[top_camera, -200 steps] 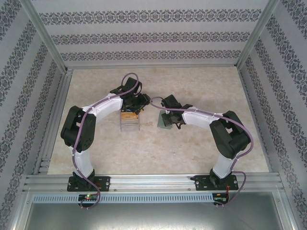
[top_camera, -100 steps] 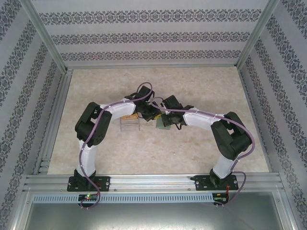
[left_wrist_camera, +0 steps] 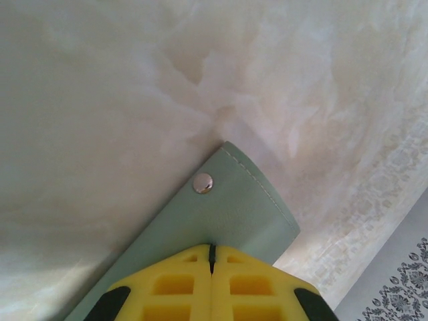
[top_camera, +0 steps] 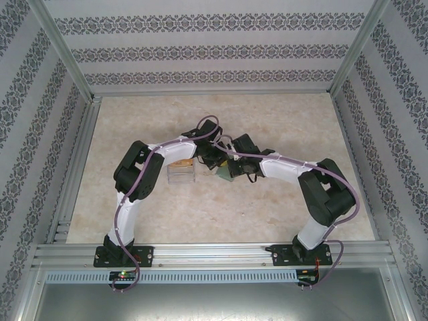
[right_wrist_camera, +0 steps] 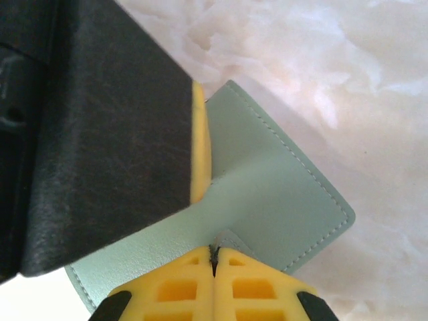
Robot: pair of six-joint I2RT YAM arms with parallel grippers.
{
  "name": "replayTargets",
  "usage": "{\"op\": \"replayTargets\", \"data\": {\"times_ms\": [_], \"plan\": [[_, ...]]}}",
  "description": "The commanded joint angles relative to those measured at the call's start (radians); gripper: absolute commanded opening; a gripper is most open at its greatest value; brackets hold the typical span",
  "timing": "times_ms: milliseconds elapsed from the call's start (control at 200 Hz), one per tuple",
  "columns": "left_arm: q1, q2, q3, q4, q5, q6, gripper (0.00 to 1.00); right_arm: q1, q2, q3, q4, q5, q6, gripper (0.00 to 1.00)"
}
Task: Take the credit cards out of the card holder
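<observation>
Holder (top_camera: 225, 172) is mid-table, just right of the clear box (top_camera: 180, 168), caught between both arms. Left gripper (left_wrist_camera: 212, 250): jaws pressed together on the flap edge, snap (left_wrist_camera: 202, 182) just ahead of them. Right gripper (right_wrist_camera: 215, 253): jaws pinching the other panel's edge, with the left pad (right_wrist_camera: 199, 144) biting the holder close ahead of it. The two grips come from opposite sides, near each other, and the fold looks to run between them, so the next move is probably pulling apart to open the panels. Cards probably inside, not out yet. Holder lifted or resting on the table: can't tell
</observation>
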Motion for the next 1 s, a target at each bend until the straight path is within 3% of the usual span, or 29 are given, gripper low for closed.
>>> {"op": "replayTargets", "data": {"times_ms": [0, 475, 545, 660, 769, 994], "plan": [[-0.02, 0.096, -0.034, -0.224, -0.101, -0.019, 0.0, -0.048, -0.068, -0.044, 0.028, -0.057, 0.059, 0.0], [-0.015, 0.102, -0.003, -0.189, -0.096, 0.017, 0.0, -0.162, -0.203, -0.16, 0.032, -0.099, 0.113, 0.0], [-0.012, 0.054, 0.037, -0.182, -0.104, 0.051, 0.16, -0.162, -0.222, -0.141, 0.022, -0.123, 0.123, 0.0], [0.009, -0.017, 0.127, -0.225, -0.132, 0.112, 0.52, -0.154, -0.236, -0.093, 0.01, -0.157, 0.138, 0.0], [0.049, -0.083, 0.16, -0.239, -0.132, 0.14, 0.68, -0.127, -0.224, -0.035, 0.002, -0.18, 0.149, 0.0], [0.121, -0.249, 0.102, -0.262, -0.195, 0.193, 0.7, -0.045, -0.182, 0.107, -0.021, -0.215, 0.169, 0.0]]}}
